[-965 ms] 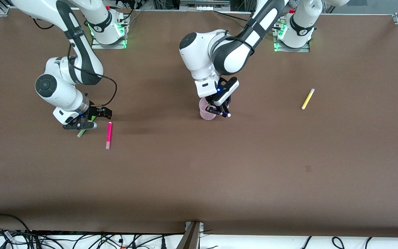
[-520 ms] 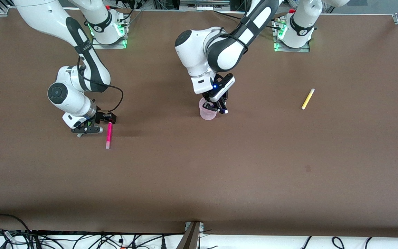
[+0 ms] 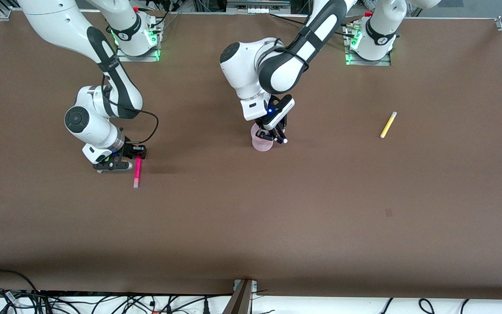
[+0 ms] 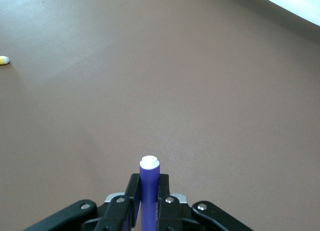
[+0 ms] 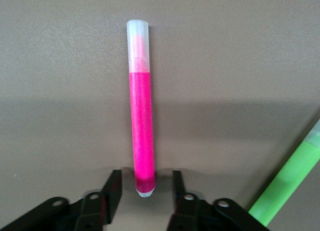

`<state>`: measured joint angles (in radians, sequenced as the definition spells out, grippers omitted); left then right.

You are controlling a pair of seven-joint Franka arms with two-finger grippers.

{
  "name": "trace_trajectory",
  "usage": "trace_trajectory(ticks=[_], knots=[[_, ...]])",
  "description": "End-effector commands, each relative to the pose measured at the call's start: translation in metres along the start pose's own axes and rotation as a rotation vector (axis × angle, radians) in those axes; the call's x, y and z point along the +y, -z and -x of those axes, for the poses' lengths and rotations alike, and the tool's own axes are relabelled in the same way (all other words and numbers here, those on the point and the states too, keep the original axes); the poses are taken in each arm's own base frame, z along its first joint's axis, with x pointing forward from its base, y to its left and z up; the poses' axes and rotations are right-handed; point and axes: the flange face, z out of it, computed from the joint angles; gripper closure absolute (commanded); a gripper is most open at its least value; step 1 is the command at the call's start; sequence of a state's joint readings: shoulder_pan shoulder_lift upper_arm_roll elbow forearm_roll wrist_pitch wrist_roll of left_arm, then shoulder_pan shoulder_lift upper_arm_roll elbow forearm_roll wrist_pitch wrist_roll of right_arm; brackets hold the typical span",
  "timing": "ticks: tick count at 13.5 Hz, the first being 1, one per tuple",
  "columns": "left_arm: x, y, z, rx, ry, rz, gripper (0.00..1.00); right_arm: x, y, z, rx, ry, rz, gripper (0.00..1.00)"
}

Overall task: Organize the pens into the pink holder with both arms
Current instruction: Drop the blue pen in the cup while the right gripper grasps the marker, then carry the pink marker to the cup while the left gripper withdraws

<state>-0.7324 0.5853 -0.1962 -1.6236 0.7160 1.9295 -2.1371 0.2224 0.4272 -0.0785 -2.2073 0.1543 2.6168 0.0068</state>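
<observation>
My left gripper [image 3: 277,136] is shut on the dark purple pen [image 4: 149,183], white end out, just above the pink holder [image 3: 261,143] and partly over its rim. My right gripper [image 5: 145,178] is low at the table and open, its jaws on either side of one end of the magenta pen [image 5: 140,121], not touching it. That pen also shows lying flat in the front view [image 3: 137,172]. The lime green pen [image 5: 287,183] lies on the table beside my right gripper; in the front view the hand hides nearly all of it. The yellow pen [image 3: 388,124] lies alone toward the left arm's end.
The brown table [image 3: 251,218] has nothing else on it. Its edge nearest the front camera carries a metal bracket [image 3: 243,290] and loose cables. The tip of the yellow pen [image 4: 3,60] shows at the edge of the left wrist view.
My right gripper moved down to the magenta pen's end. My left gripper shifted slightly over the holder with the purple pen.
</observation>
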Motion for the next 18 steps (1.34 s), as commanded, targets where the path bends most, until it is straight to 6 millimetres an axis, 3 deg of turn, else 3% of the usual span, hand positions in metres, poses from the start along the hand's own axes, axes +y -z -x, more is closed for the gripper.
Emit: trace_trajectory(ticks=[1, 2, 3, 5, 8, 9, 12, 15, 18], knots=[[0.011, 0.011, -0.002, 0.037, 0.026, 0.028, 0.57, -0.003, -0.002, -0.007, 0.011, -0.001, -0.015, 0.62], [0.012, 0.011, -0.002, 0.038, 0.022, 0.03, 0.25, -0.003, -0.001, -0.01, 0.016, -0.001, -0.016, 0.62], [0.013, 0.013, -0.004, 0.04, 0.02, 0.032, 0.11, -0.002, 0.0, -0.014, 0.022, -0.001, -0.016, 0.62], [0.014, 0.013, -0.007, 0.043, 0.018, 0.034, 0.0, -0.003, -0.006, -0.015, 0.016, -0.003, -0.015, 0.62], [0.019, 0.022, -0.029, 0.043, -0.016, 0.047, 0.0, -0.003, -0.011, -0.017, 0.026, -0.007, -0.015, 0.62], [0.025, 0.026, -0.05, 0.035, -0.001, 0.048, 0.0, -0.003, -0.016, -0.016, 0.021, -0.016, -0.018, 0.67], [0.032, 0.04, -0.139, -0.044, 0.011, 0.034, 0.0, -0.008, -0.013, -0.017, 0.024, -0.008, -0.027, 1.0], [0.027, 0.051, -0.231, -0.18, -0.055, 0.032, 0.0, -0.018, -0.007, -0.018, -0.005, -0.036, -0.048, 1.0], [0.001, 0.034, -0.317, -0.266, -0.153, 0.03, 0.0, -0.05, 0.036, -0.027, -0.132, -0.155, -0.144, 1.0]])
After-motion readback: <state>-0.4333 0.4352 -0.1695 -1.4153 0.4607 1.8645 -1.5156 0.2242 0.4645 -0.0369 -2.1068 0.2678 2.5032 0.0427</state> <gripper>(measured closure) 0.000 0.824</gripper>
